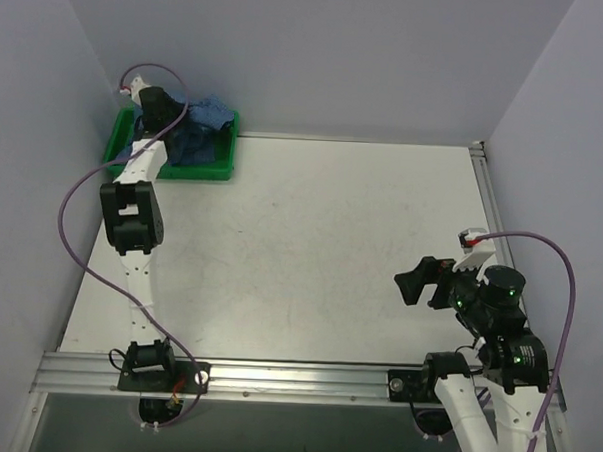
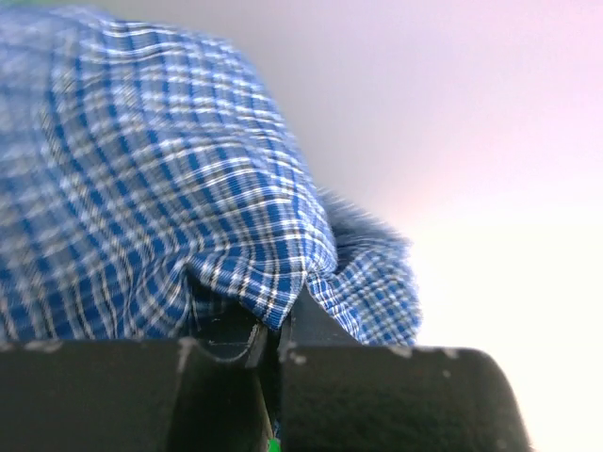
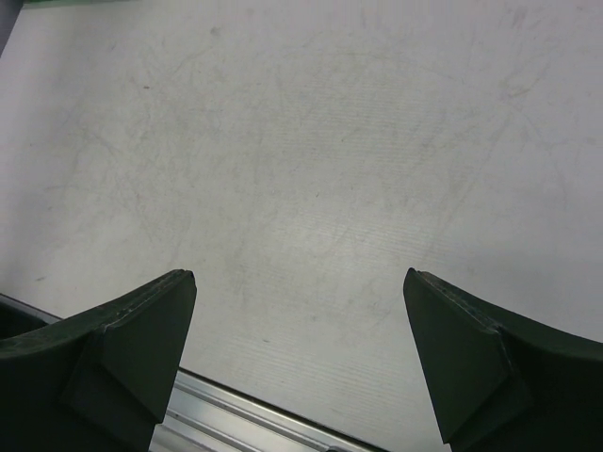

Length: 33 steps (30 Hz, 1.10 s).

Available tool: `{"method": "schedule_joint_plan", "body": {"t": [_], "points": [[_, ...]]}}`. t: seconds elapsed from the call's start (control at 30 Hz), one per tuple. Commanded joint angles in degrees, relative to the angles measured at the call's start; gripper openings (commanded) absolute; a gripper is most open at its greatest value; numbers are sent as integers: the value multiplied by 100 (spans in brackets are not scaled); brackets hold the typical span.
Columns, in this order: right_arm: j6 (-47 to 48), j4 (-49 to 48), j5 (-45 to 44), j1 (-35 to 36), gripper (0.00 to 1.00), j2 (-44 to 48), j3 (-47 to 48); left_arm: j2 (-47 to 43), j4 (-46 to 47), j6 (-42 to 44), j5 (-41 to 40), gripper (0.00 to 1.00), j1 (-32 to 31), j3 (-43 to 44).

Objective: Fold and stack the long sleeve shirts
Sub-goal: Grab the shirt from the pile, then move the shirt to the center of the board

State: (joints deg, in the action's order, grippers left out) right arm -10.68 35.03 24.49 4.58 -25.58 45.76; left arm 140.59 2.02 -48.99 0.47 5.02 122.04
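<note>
A blue checked long sleeve shirt [image 1: 204, 129] lies crumpled in the green tray [image 1: 222, 166] at the table's far left corner. My left arm reaches over that tray, and its gripper [image 1: 169, 128] is raised above it, lifting the cloth. In the left wrist view the checked shirt [image 2: 141, 198] fills the left side of the frame, and a fold of it is pinched between the left gripper's [image 2: 280, 325] shut jaws. My right gripper [image 1: 416, 282] hovers over the bare table at the near right. It stands open with nothing between its fingers [image 3: 141, 330], as the right wrist view shows.
The white table [image 1: 311, 246] spreads between the arms, with an aluminium rail [image 1: 305, 378] along its near edge. Walls close in at the back and both sides. The left arm's purple cable [image 1: 74, 201] loops over the table's left edge.
</note>
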Motion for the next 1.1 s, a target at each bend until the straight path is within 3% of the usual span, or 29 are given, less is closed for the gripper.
{"method": "schedule_joint_plan", "body": {"t": [0.0, 0.2, 0.37, 0.47, 0.57, 0.67, 0.7, 0.73, 0.77, 0.8, 0.83, 0.93, 1.07], "points": [[-66, -40, 21, 25, 99, 211, 346, -1795, 1037, 161, 200, 0, -219, 189], [-136, 118, -41, 25, 99, 396, 688, -3009, 397, 337, 102, 0, -817, 504], [-215, 171, -164, 25, 99, 475, 864, -3599, -184, 434, 330, 0, -1825, 866], [-268, 215, -164, 25, 99, 510, 944, -4300, -193, 522, 568, 0, -2511, 305], [-329, 302, -129, 25, 100, 554, 953, -4987, 365, 733, 524, 0, -3066, -1432], [-365, 434, -129, 26, 100, 554, 944, -5910, 921, 733, 471, 17, -3778, -3699], [-391, 478, -120, 25, 100, 554, 935, -6321, 932, 725, 393, 35, -4102, -4201], [-426, 514, -146, 25, 100, 537, 918, -6534, 914, 724, 262, 44, -4331, -5241], [-461, 566, -164, 25, 100, 546, 909, -6988, 888, 733, 156, 51, -4508, -5730], [-549, 584, -199, 25, 100, 511, 891, -7237, 835, 716, -167, 68, -4866, -6179], [-602, 619, -199, 25, 100, 493, 874, -7500, 661, 646, -318, 74, -5018, -7045], [-751, 725, -296, 17, 100, 344, 795, -8537, -32, 374, -565, 86, -5317, -7869], [-909, 786, -305, 34, 100, -7, 611, -9820, -2221, 40, -688, 86, -5327, -8441]]}}
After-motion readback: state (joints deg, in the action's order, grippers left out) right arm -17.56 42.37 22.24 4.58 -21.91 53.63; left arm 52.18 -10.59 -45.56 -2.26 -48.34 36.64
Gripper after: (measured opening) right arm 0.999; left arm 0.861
